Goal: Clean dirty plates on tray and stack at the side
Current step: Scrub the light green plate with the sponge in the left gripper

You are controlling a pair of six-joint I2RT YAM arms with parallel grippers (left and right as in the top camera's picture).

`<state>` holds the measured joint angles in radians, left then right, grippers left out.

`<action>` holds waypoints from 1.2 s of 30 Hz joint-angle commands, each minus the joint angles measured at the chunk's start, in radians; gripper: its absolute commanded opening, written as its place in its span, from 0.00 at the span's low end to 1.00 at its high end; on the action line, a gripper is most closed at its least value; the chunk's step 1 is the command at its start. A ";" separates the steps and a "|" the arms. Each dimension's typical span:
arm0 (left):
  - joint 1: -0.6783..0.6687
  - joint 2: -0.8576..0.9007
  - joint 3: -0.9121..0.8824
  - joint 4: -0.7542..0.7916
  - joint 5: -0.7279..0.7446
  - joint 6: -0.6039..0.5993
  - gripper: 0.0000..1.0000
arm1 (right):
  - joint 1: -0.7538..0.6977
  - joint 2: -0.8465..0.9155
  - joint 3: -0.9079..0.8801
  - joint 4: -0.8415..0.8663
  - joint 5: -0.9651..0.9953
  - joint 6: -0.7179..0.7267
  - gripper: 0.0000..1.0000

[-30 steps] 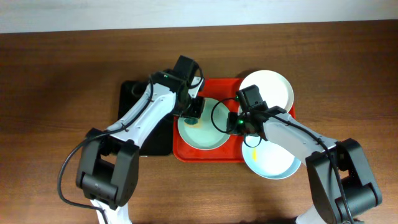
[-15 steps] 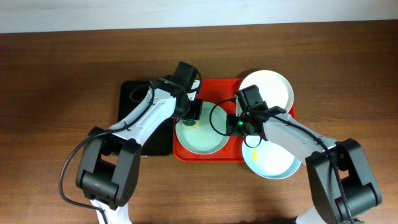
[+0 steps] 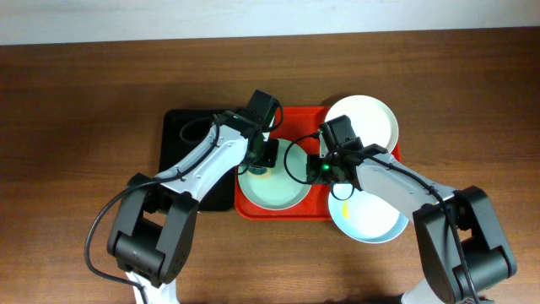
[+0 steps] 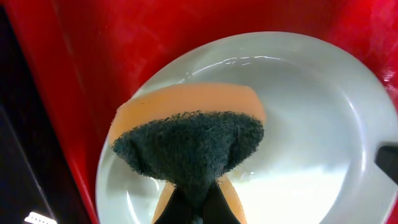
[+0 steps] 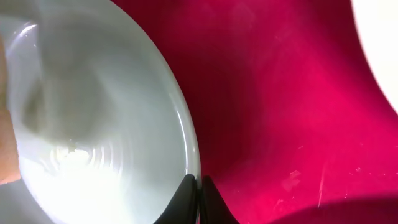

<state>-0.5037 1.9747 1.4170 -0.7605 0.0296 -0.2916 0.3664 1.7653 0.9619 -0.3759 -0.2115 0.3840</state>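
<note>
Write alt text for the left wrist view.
The left gripper pinches an orange sponge, dark green scouring side facing the camera, over a pale mint plate. The plate sits on the red tray, with a black tray at the left edge.

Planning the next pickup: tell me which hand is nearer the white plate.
Right. The right hand pinches the mint plate at its right rim, beside the white plate; the left hand, holding a sponge, is farther left over that plate.
</note>
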 commanded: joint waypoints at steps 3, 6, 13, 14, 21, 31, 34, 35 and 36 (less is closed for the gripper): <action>0.000 0.007 -0.029 0.001 -0.038 -0.015 0.00 | 0.008 0.026 -0.008 0.006 -0.009 -0.013 0.04; 0.000 0.013 -0.029 0.005 -0.038 -0.015 0.00 | 0.008 0.026 -0.008 0.008 -0.009 -0.013 0.04; 0.000 0.090 -0.029 0.023 -0.034 -0.015 0.00 | 0.008 0.026 -0.008 0.007 -0.009 -0.013 0.04; 0.000 0.098 -0.029 0.025 -0.029 -0.015 0.00 | 0.008 0.026 -0.008 0.008 -0.009 -0.013 0.04; 0.000 0.153 -0.029 0.028 0.139 -0.014 0.00 | 0.008 0.026 -0.008 0.013 -0.010 -0.013 0.04; -0.009 0.158 -0.024 0.093 0.519 0.021 0.00 | 0.008 0.026 -0.008 0.014 -0.013 -0.013 0.04; -0.002 0.137 -0.006 0.091 0.519 0.021 0.00 | 0.008 0.026 -0.008 0.014 -0.014 -0.013 0.04; 0.002 0.124 0.001 0.089 0.501 0.020 0.00 | 0.008 0.026 -0.008 0.014 -0.014 -0.013 0.04; 0.004 0.111 0.006 0.084 0.481 0.020 0.00 | 0.008 0.026 -0.008 0.014 -0.014 -0.013 0.04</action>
<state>-0.4877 2.0884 1.4109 -0.6655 0.4377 -0.2878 0.3664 1.7687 0.9619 -0.3660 -0.2150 0.3813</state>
